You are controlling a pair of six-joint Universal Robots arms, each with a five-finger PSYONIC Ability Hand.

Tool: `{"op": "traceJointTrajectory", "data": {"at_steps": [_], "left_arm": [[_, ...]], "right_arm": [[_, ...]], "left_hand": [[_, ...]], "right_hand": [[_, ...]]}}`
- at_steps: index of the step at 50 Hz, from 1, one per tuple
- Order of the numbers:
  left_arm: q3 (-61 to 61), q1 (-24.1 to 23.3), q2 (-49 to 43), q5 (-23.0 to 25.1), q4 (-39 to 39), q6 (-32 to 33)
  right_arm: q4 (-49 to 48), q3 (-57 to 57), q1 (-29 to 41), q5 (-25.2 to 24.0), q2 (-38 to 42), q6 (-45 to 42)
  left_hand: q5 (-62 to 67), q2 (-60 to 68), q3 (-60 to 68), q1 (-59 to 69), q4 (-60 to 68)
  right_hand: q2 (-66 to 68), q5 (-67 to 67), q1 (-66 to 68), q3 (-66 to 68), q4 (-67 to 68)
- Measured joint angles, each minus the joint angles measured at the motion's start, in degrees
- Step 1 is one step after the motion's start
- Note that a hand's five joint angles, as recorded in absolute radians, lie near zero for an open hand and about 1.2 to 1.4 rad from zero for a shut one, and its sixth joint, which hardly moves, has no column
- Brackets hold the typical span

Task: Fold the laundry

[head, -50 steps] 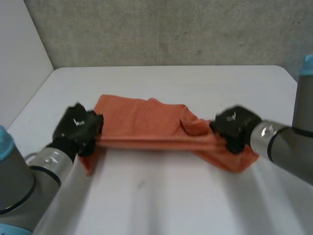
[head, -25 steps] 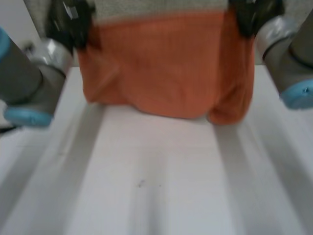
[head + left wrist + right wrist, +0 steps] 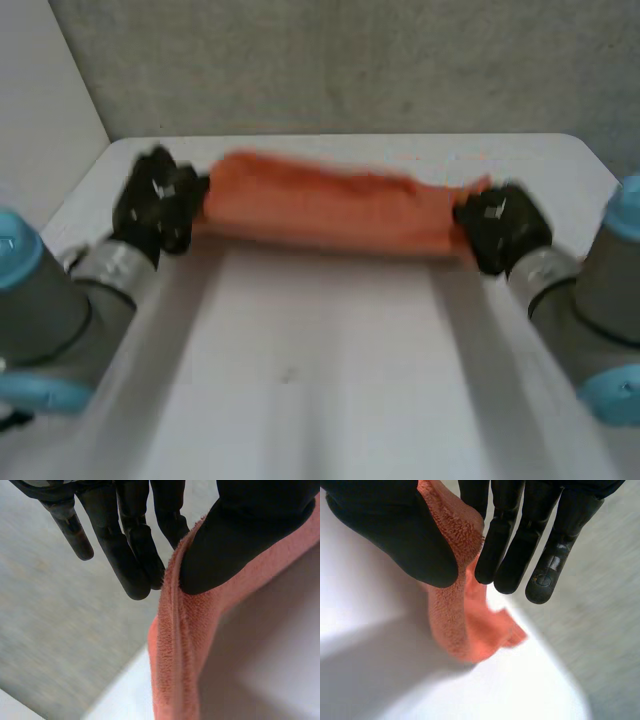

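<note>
An orange towel (image 3: 330,212) is stretched in a long band across the far half of the white table (image 3: 330,380). My left hand (image 3: 157,200) holds its left end, and in the left wrist view the thumb (image 3: 235,535) pinches the towel's edge (image 3: 172,645) against the fingers (image 3: 132,540). My right hand (image 3: 500,228) holds the right end. In the right wrist view its thumb (image 3: 395,530) and fingers (image 3: 515,535) pinch the orange towel (image 3: 460,625), which trails down to the table.
A grey wall (image 3: 340,60) rises just behind the table's far edge. A white panel (image 3: 45,130) stands along the left side. Both forearms reach in from the near corners.
Half a second ago both hands held the towel high, hanging as a sheet. They have now come down and toward me, and the towel lies low as a band near the far edge.
</note>
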Motion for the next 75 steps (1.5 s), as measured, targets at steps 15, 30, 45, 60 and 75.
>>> {"op": "traceJointTrajectory", "data": {"at_steps": [15, 30, 45, 60, 75], "left_arm": [[-10.63, 2.0, 0.11, 1.06, -1.17, 0.33], [-10.05, 9.31, -2.42, 4.21, -3.66, -1.37], [-8.83, 11.96, -2.58, 4.11, -5.41, -13.15], [-7.65, 10.57, 10.81, 4.79, -14.02, -13.41], [0.27, 10.09, 28.26, 4.81, -32.92, -0.29]], "right_arm": [[6.32, 5.47, -0.16, -3.36, -0.99, 0.5], [5.22, 8.34, -2.8, -6.43, -3.6, 4.3], [2.55, 10.1, -5.35, -6.69, -3.37, 5.92], [5.25, 5.96, -5.2, -6.45, -12.73, 4.9], [39.08, -12.11, -8.66, -5.91, -20.29, -9.78]], "left_hand": [[-20.24, -21.87, -20.51, -19.68, 26.72], [-29.08, -29.84, -28.68, -25.32, 25.31], [-29.56, -30.34, -29.48, -26.0, 24.87], [-3.11, -0.14, 0.11, 0.7, 55.7], [-3.11, -0.07, 0.16, 0.7, 55.72]], "right_hand": [[0.0, 0.08, 0.0, 0.0, 0.0], [0.0, 0.22, 0.0, 0.0, 0.0], [0.0, 0.22, 0.0, 0.0, 0.0], [0.0, 0.23, 0.0, 0.0, 0.0], [0.0, 0.24, 0.0, 0.0, 0.0]]}}
